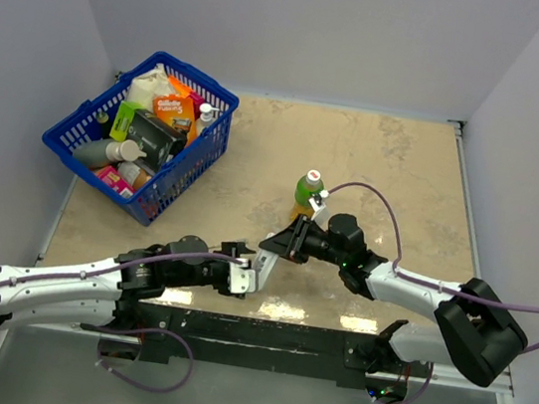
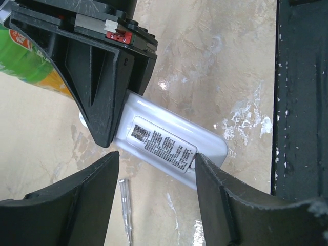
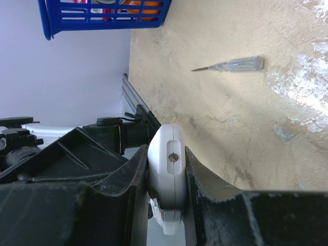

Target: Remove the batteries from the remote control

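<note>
In the left wrist view, the right pincer [image 2: 107,123] is covering the far end of the remote control [image 2: 169,143]. The picture's edges are cutting off the green bottle [image 2: 31,61] and the thin grey stick [image 2: 125,205]. In the right wrist view the top edge is cropping the blue basket [image 3: 102,13], and black fingers [image 3: 128,195] are hiding the remote control's long faces.

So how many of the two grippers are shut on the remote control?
1. The right gripper is shut on the remote control, a finger on each side. The left gripper is open around its other end, not clamping; one finger seems to touch it.
</note>
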Tool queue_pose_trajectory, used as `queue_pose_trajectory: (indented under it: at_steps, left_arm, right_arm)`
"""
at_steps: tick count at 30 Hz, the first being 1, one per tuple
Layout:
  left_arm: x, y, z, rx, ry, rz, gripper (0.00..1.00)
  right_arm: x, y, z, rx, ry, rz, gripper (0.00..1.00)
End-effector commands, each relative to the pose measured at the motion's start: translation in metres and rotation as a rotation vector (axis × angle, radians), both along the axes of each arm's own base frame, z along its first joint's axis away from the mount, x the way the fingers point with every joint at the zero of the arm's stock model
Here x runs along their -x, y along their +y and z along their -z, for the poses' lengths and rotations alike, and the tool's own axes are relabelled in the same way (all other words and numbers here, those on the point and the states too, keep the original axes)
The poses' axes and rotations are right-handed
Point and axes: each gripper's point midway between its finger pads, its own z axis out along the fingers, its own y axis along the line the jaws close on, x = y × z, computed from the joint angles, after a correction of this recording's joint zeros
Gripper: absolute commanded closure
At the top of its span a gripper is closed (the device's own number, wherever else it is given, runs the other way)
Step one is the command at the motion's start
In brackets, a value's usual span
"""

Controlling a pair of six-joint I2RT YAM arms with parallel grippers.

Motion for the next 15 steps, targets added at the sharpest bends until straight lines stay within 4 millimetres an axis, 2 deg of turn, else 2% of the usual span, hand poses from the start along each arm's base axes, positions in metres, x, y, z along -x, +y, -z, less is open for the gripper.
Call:
queue_pose_trajectory:
  at_steps: [1,4,15]
  left_arm:
    - [-0.042,0.012,-0.042,0.078,-0.178,-0.189,0.36]
    - [-0.043,0.016,-0.035,0.066,-0.171,-0.204,0.36]
    - [-0.044,0.015,-0.029,0.058,-0.164,-0.211,0.36]
  right_arm:
    - [0.038,0.005,0.002,0.0,0.074,-0.147,1.0]
    - [0.036,0.003,0.006,0.015,0.08,-0.128,1.0]
    - [0.032,-0.001,0.011,0.042,0.093,-0.091,1.0]
